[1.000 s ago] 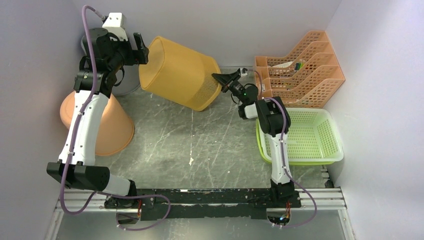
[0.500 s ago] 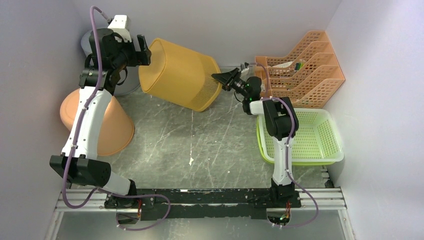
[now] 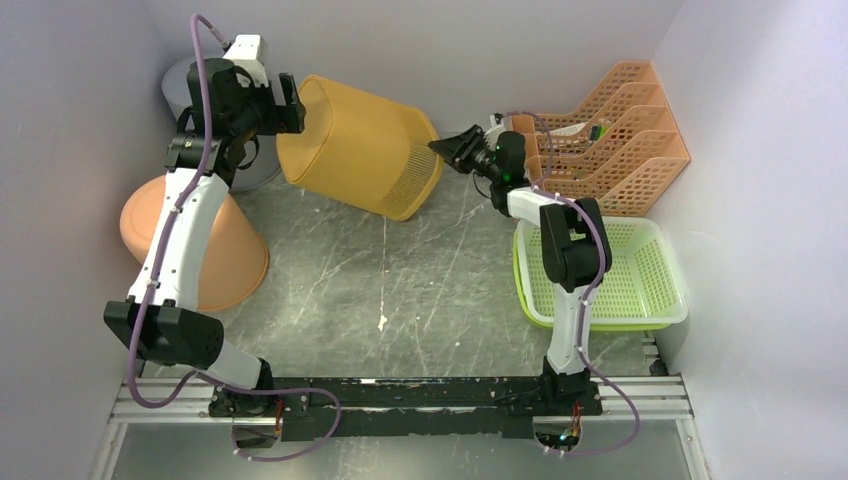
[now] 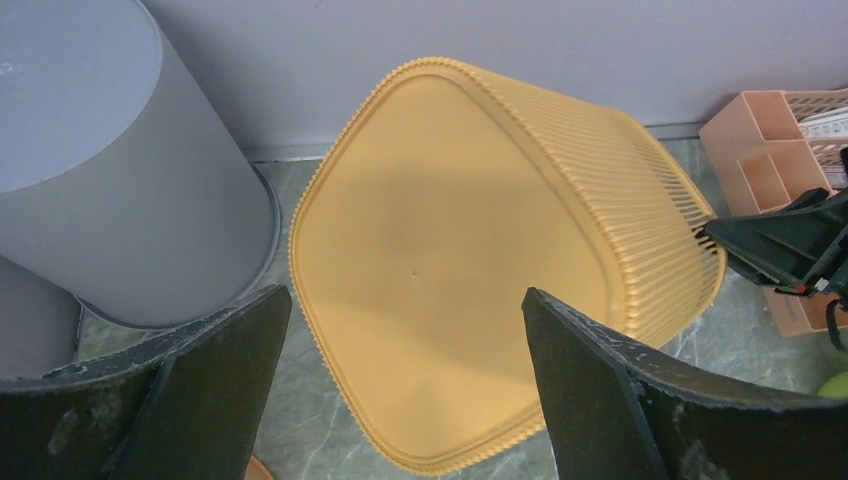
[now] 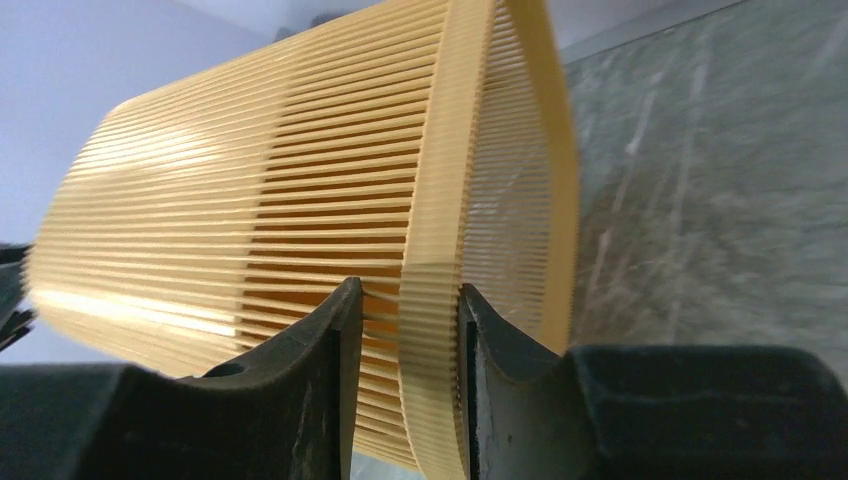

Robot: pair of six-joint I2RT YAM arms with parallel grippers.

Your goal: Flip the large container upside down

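The yellow slatted basket (image 3: 360,145) sits tipped over on its side at the far end of the table (image 3: 400,290), close to the back wall, with its solid bottom facing left and its open mouth facing right. The right end effector (image 3: 447,150) is clamped on the basket's rim band at the mouth, one finger (image 5: 335,340) outside the slats and the other inside. The left end effector (image 3: 288,103) is up by the basket's bottom with its fingers spread wide, gripping nothing; from where I stand I cannot tell whether it touches that face. Just left of the basket stands a grey cylindrical bin (image 3: 178,80), and left and nearer from the basket is an upturned orange tub (image 3: 225,255). Right of the basket is an orange mesh file rack (image 3: 610,140), with a green perforated basket (image 3: 640,270) nearer than that.
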